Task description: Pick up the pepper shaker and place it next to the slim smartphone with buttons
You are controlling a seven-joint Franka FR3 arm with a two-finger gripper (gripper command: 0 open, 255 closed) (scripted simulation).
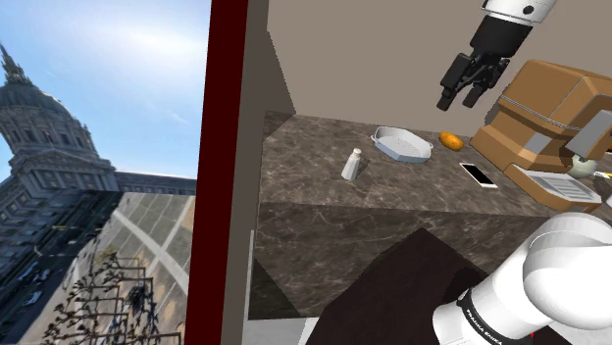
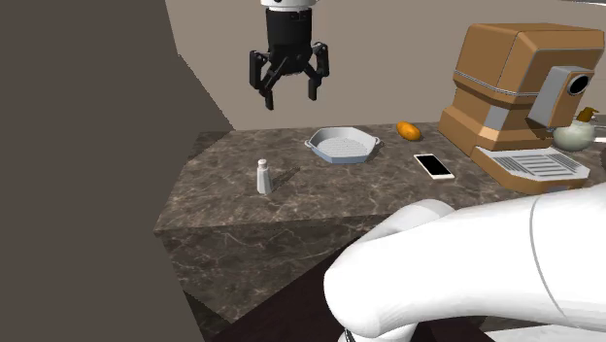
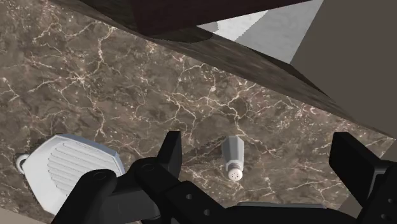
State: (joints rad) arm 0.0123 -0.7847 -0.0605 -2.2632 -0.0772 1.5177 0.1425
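Over a dark marbled counter [image 1: 324,211], in the shoulder view, the black gripper [image 1: 459,101] hangs high in the air with its fingers spread, holding nothing. A pale shaker [image 1: 351,164] stands upright on the counter, lower down and well to this view's left of the gripper. Right of the shaker sits a pale grey dish [image 1: 402,144], then a small orange item [image 1: 450,140]. A white phone [image 1: 478,174] lies flat near a tan coffee machine [image 1: 539,108], well apart from the shaker. A dark red frame [image 1: 228,147] runs down the left, with a domed building [image 1: 39,147] and blue sky beyond it

Second exterior view: the gripper [image 2: 289,99] hovers above the counter's far side, fingers apart and empty. The shaker [image 2: 262,177] stands upright below it, slightly left, near the dish [image 2: 342,146]. The phone [image 2: 434,165] lies further right, between the dish and the coffee machine [image 2: 515,87]

Wrist view: the gripper [image 3: 257,153] has its two fingers wide apart. The shaker [image 3: 233,156] shows on the counter between them, touched by neither. The dish [image 3: 70,167] lies off to one side
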